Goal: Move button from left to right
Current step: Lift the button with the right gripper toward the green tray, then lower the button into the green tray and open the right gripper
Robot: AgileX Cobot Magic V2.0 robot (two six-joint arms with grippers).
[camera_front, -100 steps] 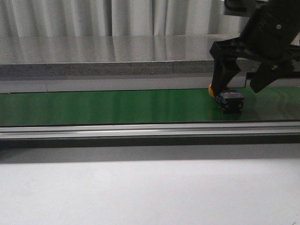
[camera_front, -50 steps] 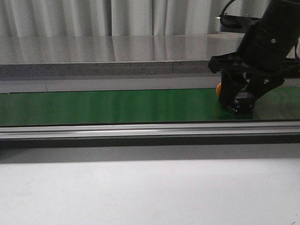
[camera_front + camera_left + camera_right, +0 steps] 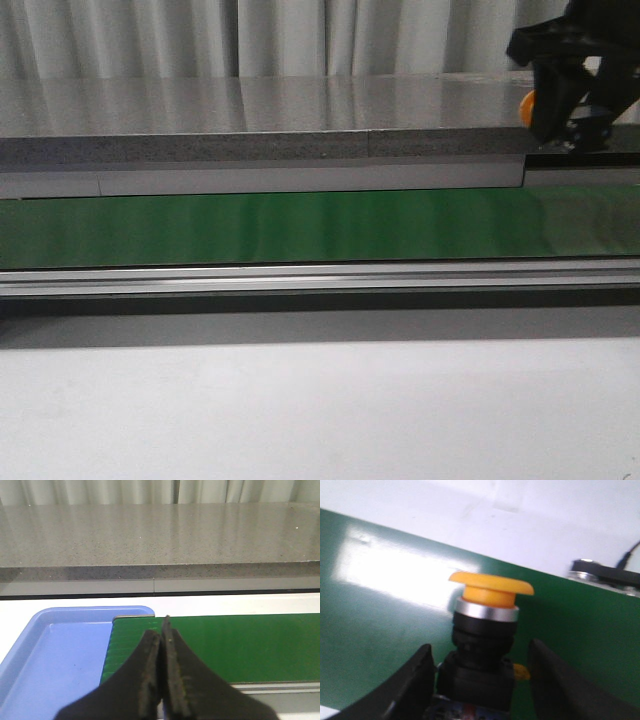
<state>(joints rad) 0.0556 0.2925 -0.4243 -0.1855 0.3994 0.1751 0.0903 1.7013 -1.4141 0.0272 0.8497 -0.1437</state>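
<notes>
My right claw (image 3: 480, 680) is clamped on the black body of the button (image 3: 487, 625), held clear above the green belt (image 3: 300, 225), and with only its lower body between my fingers it could, I judge, tilt or slip if I swing fast.

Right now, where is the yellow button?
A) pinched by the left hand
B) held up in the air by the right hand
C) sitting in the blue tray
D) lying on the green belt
B: the button sits between the fingers of the right hand, lifted clear above the green belt in the front view.
</notes>
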